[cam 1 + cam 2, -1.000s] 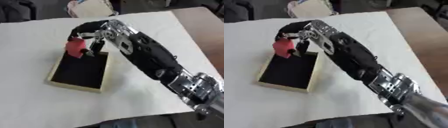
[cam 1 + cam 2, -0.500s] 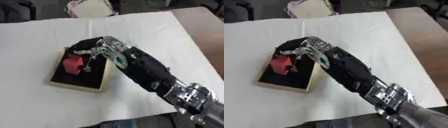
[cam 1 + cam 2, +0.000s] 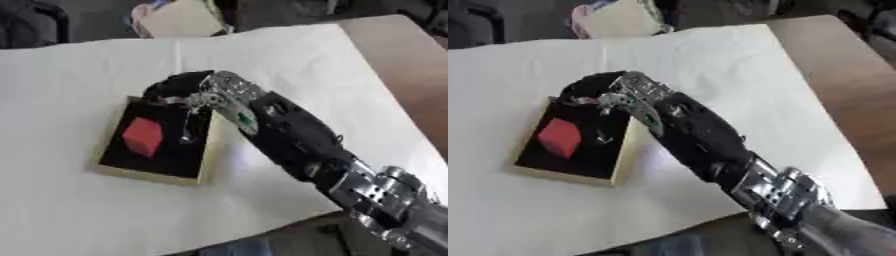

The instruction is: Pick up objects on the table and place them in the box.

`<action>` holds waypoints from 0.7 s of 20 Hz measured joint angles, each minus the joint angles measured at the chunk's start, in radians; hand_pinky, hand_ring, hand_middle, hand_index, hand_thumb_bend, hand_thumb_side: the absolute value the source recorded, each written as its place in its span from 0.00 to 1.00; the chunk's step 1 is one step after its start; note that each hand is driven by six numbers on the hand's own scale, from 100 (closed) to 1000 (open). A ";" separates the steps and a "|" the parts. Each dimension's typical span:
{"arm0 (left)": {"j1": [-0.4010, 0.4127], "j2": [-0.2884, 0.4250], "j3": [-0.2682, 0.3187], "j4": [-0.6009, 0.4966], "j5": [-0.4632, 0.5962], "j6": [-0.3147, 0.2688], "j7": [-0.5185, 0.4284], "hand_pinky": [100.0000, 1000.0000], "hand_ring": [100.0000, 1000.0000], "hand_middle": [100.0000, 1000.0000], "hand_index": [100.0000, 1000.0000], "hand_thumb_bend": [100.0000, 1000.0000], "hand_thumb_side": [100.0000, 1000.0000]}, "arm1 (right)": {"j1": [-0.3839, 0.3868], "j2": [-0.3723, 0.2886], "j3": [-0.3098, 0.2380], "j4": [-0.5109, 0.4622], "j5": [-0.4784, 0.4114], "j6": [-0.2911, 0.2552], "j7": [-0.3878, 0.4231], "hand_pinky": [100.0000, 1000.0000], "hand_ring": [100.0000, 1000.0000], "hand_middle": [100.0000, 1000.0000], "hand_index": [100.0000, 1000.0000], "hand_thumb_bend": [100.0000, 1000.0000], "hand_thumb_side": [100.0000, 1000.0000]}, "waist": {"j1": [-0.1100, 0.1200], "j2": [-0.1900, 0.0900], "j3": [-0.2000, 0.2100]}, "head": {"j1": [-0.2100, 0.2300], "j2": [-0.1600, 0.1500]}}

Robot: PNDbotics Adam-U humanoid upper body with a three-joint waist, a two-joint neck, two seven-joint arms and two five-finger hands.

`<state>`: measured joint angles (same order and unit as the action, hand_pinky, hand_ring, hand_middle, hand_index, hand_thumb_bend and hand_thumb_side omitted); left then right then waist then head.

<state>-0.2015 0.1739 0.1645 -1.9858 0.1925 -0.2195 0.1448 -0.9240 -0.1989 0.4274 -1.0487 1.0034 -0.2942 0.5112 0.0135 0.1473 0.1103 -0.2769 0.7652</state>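
A red cube (image 3: 143,136) lies on the black floor of a shallow box with a pale wooden rim (image 3: 147,175), left of the middle of the white table. My right arm comes in from the lower right. My right hand (image 3: 186,92) hovers over the box's far right corner, open, its fingers (image 3: 185,134) hanging down beside the cube and apart from it. Nothing is held. My left hand shows in neither view.
A white cloth (image 3: 306,60) covers the table; bare brown wood (image 3: 411,65) shows along the right side. A pale rounded thing (image 3: 179,17) sits beyond the far edge. My forearm (image 3: 297,140) lies across the cloth right of the box.
The hand came down over the box with the red cube and let it go. The cube now rests on the box floor, and the fingers have spread away from it.
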 measured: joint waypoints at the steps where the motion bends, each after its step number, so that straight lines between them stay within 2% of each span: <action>1: 0.000 0.000 0.000 0.000 0.000 0.001 0.001 0.80 0.56 0.58 0.80 0.12 0.40 | -0.001 -0.011 -0.009 0.000 0.000 0.006 -0.008 0.84 0.89 0.92 1.00 0.44 0.15 | 0.000 0.000 -0.002 | 0.002 0.000; 7: 0.008 0.000 0.000 0.000 0.000 0.002 0.002 0.80 0.56 0.58 0.80 0.12 0.40 | -0.034 -0.104 -0.075 -0.055 -0.043 0.070 -0.054 0.80 0.87 0.89 1.00 0.41 0.19 | -0.003 -0.009 -0.017 | 0.013 0.000; 11: 0.009 0.000 0.001 0.000 0.000 0.003 0.004 0.80 0.56 0.58 0.80 0.12 0.40 | -0.046 -0.171 -0.140 -0.104 -0.097 0.129 -0.108 0.70 0.82 0.84 0.98 0.39 0.24 | -0.001 -0.013 -0.027 | 0.021 0.000; 14: 0.015 0.000 0.001 0.000 -0.001 0.003 0.004 0.80 0.56 0.58 0.80 0.12 0.40 | -0.057 -0.210 -0.210 -0.101 -0.147 0.197 -0.179 0.59 0.76 0.78 0.96 0.38 0.26 | 0.002 -0.019 -0.032 | 0.026 0.000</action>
<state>-0.1864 0.1739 0.1655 -1.9858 0.1920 -0.2163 0.1492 -0.9806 -0.4090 0.2177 -1.1492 0.8568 -0.0970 0.3324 0.0156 0.1279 0.0779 -0.2506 0.7652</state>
